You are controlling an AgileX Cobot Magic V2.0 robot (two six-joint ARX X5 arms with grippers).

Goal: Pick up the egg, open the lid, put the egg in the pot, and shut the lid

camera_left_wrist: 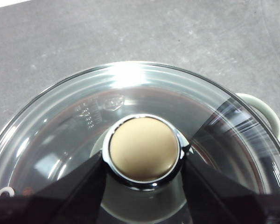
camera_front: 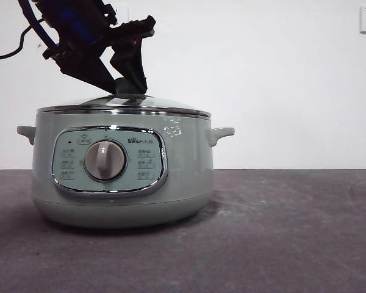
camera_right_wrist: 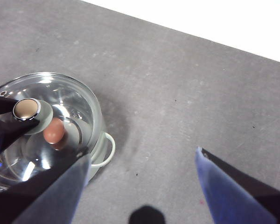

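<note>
My left gripper (camera_left_wrist: 142, 161) has its two black jaws closed narrow against either side of the knob (camera_left_wrist: 143, 148), whose flat tan top sits ringed in chrome at the middle of the lid (camera_left_wrist: 130, 88). The lid, clear glass with a chrome rim, lies seated on the pot (camera_front: 122, 177), which stands on the grey table (camera_front: 280, 232) with its dial (camera_front: 105, 160) and panel facing the front camera. Through the glass, from my right wrist, I see the egg (camera_right_wrist: 54, 131) lying inside the pot, just beside the knob. My right gripper (camera_right_wrist: 142, 186) hangs high above the table, off to the side of the pot, jaws spread wide and holding nothing.
</note>
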